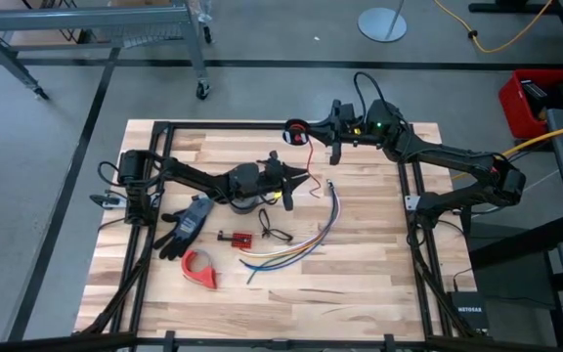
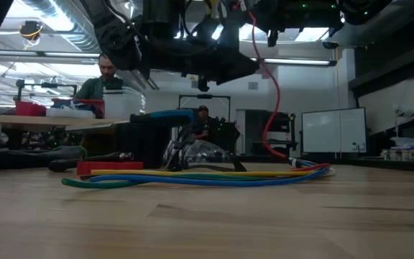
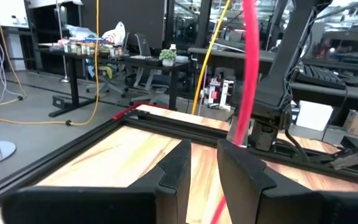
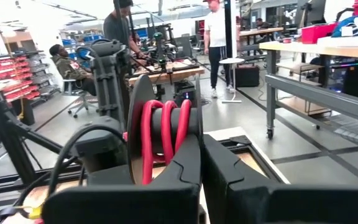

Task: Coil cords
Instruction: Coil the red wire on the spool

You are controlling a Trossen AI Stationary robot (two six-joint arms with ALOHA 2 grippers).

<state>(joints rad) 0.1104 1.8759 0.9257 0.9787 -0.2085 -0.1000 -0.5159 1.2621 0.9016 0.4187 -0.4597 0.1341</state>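
The right hand (image 1: 299, 130) is closed tight on the red wire (image 1: 310, 156) coil, up above the desk (image 1: 379, 244); the wire hangs down to the left hand (image 1: 304, 182), which is still part open around it just below.

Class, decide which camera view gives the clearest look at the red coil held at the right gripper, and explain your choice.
The right wrist view: the red coil fills the centre, its loops distinct just beyond the right gripper. The high view shows the coil only as a tiny red ring. The low view and left wrist view show just the red strand hanging down, not the coil.
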